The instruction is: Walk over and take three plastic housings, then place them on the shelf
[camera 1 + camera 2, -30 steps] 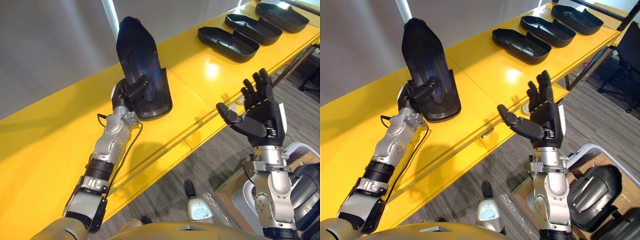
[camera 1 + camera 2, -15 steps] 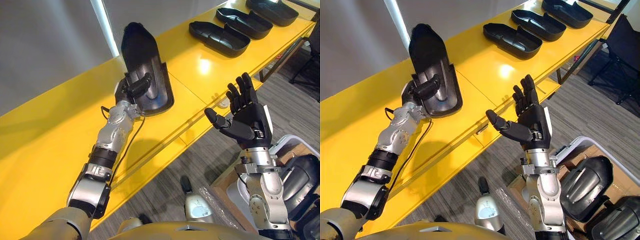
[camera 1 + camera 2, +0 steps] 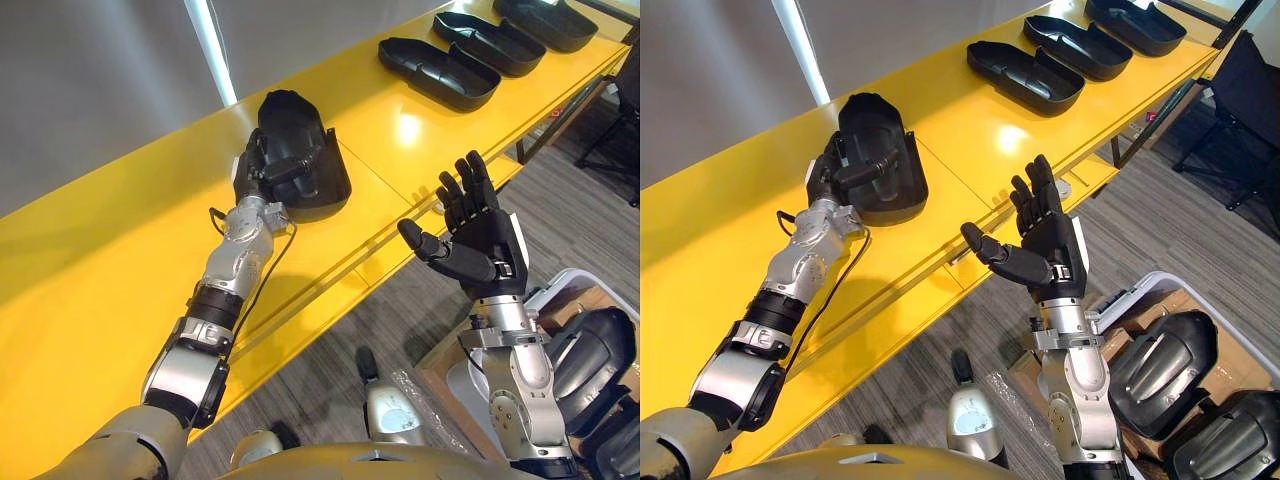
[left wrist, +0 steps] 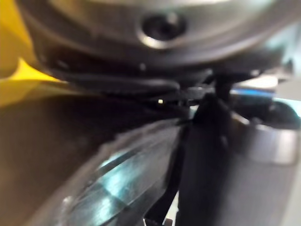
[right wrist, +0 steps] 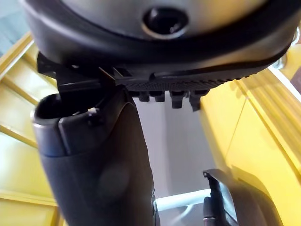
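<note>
Housing released from left hand

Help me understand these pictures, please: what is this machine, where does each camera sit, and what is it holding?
This is a humanoid robot with two metal arms that end in dark, fingered hands. The two wide pictures come from a stereo camera on its head, looking down. The two close, dark ones come from cameras on its wrists. Its left hand has opened to release a black plastic housing at the yellow shelf; I cannot tell whether the housing touches it. The right hand is open and holds nothing. Three more housings lie in a row farther along the shelf, and further housings sit in a box on the floor.
</note>
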Available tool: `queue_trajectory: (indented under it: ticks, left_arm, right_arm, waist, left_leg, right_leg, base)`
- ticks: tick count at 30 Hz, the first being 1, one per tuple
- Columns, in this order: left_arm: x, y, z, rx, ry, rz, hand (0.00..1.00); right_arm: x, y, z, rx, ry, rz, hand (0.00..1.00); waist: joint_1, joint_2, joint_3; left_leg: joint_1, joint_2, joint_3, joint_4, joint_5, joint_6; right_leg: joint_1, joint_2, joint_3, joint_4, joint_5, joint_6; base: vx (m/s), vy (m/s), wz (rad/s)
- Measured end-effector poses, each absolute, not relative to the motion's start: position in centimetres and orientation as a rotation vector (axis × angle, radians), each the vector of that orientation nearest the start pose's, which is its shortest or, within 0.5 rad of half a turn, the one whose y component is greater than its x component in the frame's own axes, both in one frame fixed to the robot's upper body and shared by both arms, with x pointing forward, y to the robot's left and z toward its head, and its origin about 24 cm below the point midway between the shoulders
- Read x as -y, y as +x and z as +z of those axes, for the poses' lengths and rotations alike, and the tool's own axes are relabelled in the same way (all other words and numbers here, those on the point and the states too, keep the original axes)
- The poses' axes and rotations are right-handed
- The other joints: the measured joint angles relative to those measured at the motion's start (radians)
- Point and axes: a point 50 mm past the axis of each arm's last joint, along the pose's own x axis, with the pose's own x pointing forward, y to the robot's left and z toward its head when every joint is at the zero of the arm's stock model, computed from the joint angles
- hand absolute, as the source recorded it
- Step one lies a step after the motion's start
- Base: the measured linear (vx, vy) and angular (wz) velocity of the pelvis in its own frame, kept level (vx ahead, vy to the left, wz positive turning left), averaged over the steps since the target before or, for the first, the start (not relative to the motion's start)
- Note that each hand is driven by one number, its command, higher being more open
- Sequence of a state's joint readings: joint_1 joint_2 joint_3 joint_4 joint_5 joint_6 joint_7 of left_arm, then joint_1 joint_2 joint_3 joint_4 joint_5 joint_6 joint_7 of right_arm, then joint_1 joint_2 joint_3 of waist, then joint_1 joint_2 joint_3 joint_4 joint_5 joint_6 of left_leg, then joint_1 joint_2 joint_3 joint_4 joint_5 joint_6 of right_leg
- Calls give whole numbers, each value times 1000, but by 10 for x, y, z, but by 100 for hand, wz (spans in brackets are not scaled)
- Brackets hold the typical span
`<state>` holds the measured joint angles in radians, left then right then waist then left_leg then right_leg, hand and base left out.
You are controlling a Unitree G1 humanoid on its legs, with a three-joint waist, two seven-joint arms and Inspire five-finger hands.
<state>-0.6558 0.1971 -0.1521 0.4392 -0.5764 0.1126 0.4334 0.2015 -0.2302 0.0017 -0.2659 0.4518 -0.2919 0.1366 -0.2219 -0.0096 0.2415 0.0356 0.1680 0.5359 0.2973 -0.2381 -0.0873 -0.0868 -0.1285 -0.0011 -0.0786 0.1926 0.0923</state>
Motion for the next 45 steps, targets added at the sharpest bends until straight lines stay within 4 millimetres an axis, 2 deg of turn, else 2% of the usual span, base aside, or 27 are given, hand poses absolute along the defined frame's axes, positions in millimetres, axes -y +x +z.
queue_trajectory:
  ticks: [4, 11, 18, 20, 23, 27, 30, 34, 37, 40, 45]
  left_arm:
    - [-131, 370, 123, -19, -292, 198, 100]
    - [-131, 370, 125, 11, -324, 274, 100]
    - [-135, 369, 127, 17, -250, 330, 100]
    - [-137, 368, 126, 12, -168, 357, 100]
    - [-151, 367, 125, 3, -90, 454, 100]
    - [-172, 365, 123, -4, 3, 501, 100]
    - [-174, 364, 121, -9, 60, 469, 100]
    - [-177, 364, 121, -26, 156, 447, 100]
    - [-178, 365, 120, -42, 162, 429, 100]
    - [-182, 364, 119, -44, 155, 405, 100]
    - [-189, 359, 107, -60, 27, 345, 100]
  right_arm:
    - [188, 209, 83, 330, 203, 119, 100]
    - [183, 209, 79, 312, 210, 135, 100]
    - [182, 210, 78, 306, 215, 127, 100]
    - [182, 210, 78, 306, 215, 127, 100]
    - [181, 210, 77, 302, 219, 130, 100]
    - [178, 210, 76, 296, 225, 129, 100]
    - [178, 210, 76, 296, 229, 128, 100]
    - [177, 210, 76, 295, 233, 137, 100]
    - [178, 210, 76, 294, 223, 143, 100]
    - [178, 209, 76, 295, 221, 153, 100]
    - [178, 209, 76, 295, 219, 161, 100]
  waist:
    - [-2, -7, 10]
    - [-2, -9, 13]
    - [-1, -9, 14]
    - [-1, -9, 13]
    - [3, -9, 13]
    - [13, -7, 11]
    - [25, -4, 8]
    - [24, 4, 1]
    - [24, 14, -5]
    - [24, 16, -6]
    - [25, 27, -29]
  left_leg:
    - [-13, 1, -15, 12, 0, 1]
    - [-15, 1, -20, 11, 0, 1]
    - [-12, 1, -32, 9, 3, 4]
    - [-9, 1, -40, 3, 9, 4]
    - [-8, 1, -49, -13, 24, 3]
    - [-8, 0, -59, -29, 40, -2]
    - [-9, 1, -64, -32, 46, -3]
    - [-8, 0, -65, -39, 52, -4]
    - [-8, 0, -65, -41, 52, -4]
    - [-8, 0, -65, -42, 54, -4]
    - [-8, 0, -66, -45, 55, -4]
  right_leg:
    - [0, -7, -15, 0, 0, 0]
    - [2, -8, -23, 0, -1, -2]
    - [13, 2, -36, 0, 6, 8]
    - [20, 3, -46, 0, 6, 8]
    - [20, 3, -54, 0, 6, 8]
    - [22, 6, -66, 0, 6, 8]
    - [23, 8, -72, 0, 6, 8]
    - [21, 9, -73, 0, 6, 8]
    - [21, 9, -73, 0, 6, 8]
    - [21, 9, -74, 0, 7, 9]
    - [21, 8, -74, 0, 8, 10]
  base:
    - [-42, -5, 9]
    - [-6, 0, 0]
    - [-15, -10, 3]
    - [-34, -24, 10]
    - [-40, -36, 9]
    - [-49, -44, 8]
    - [-44, -30, 4]
    - [-35, -20, 1]
    - [0, 0, 0]
    - [-34, -9, 0]
    - [-22, -4, 0]
